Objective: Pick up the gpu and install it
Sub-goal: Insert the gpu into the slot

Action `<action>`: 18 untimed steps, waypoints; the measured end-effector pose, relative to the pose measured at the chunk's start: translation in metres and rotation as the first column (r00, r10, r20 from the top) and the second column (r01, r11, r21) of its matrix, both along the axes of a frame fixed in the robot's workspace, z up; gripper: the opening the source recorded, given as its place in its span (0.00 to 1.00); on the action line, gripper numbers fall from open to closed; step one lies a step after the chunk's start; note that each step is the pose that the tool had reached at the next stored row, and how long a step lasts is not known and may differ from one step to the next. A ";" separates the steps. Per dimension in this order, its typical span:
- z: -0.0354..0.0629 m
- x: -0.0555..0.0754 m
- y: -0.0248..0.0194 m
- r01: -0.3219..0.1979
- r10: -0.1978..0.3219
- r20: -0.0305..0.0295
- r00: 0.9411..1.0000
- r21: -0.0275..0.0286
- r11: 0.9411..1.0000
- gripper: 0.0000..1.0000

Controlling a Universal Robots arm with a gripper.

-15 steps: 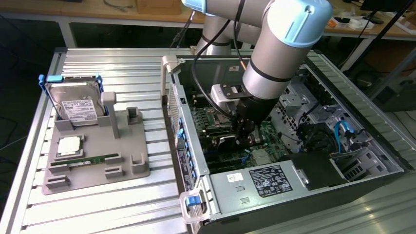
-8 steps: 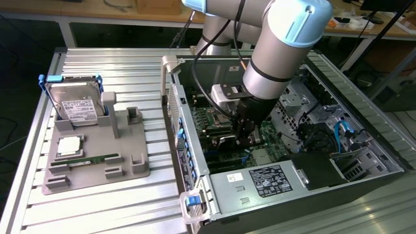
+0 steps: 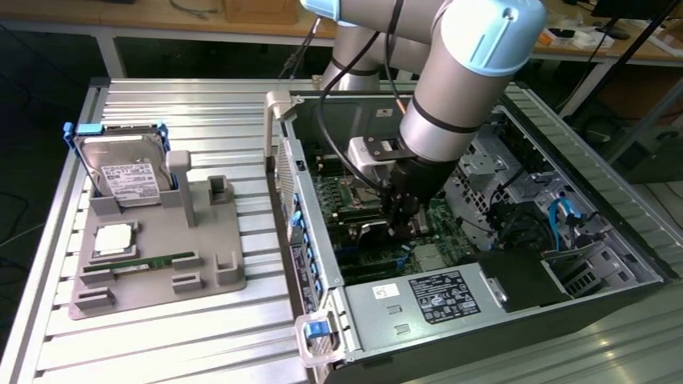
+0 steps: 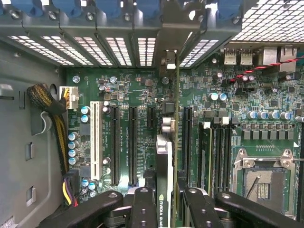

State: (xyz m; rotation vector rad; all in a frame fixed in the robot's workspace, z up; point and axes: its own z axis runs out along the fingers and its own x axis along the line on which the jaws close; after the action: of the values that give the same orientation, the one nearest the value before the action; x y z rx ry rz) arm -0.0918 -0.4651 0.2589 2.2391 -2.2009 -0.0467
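Observation:
My gripper (image 3: 404, 214) is down inside the open computer case (image 3: 320, 264), over the green motherboard (image 4: 237, 95). It is shut on the gpu (image 4: 164, 156), a thin dark card seen edge-on in the wrist view with a label on its face. The black fingers (image 4: 142, 209) press on both sides of the card. The card stands upright among the long black expansion slots (image 4: 133, 147), and its silver end bracket (image 4: 169, 59) reaches the rear slot openings of the case. Whether its lower edge sits in a slot is hidden.
A grey fixture (image 3: 213, 272) on the slatted table holds a silver hard drive (image 3: 128, 172), a processor chip (image 3: 112, 240) and a green memory stick (image 3: 149, 262). Inside the case are the power supply (image 3: 427, 300), a processor socket (image 4: 259, 183), a cable bundle (image 4: 52, 114) and drive bays (image 3: 577, 272).

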 end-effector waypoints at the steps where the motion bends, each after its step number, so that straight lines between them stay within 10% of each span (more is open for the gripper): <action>1: -0.0001 0.000 0.0004 0.000 0.000 0.000 1.000 0.000 1.000 0.27; 18: -0.0004 0.000 0.0063 0.001 -0.001 0.000 1.000 0.000 1.000 0.27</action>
State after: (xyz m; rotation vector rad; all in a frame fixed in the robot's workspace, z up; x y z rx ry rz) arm -0.0919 -0.4587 0.2585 2.2383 -2.2018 -0.0468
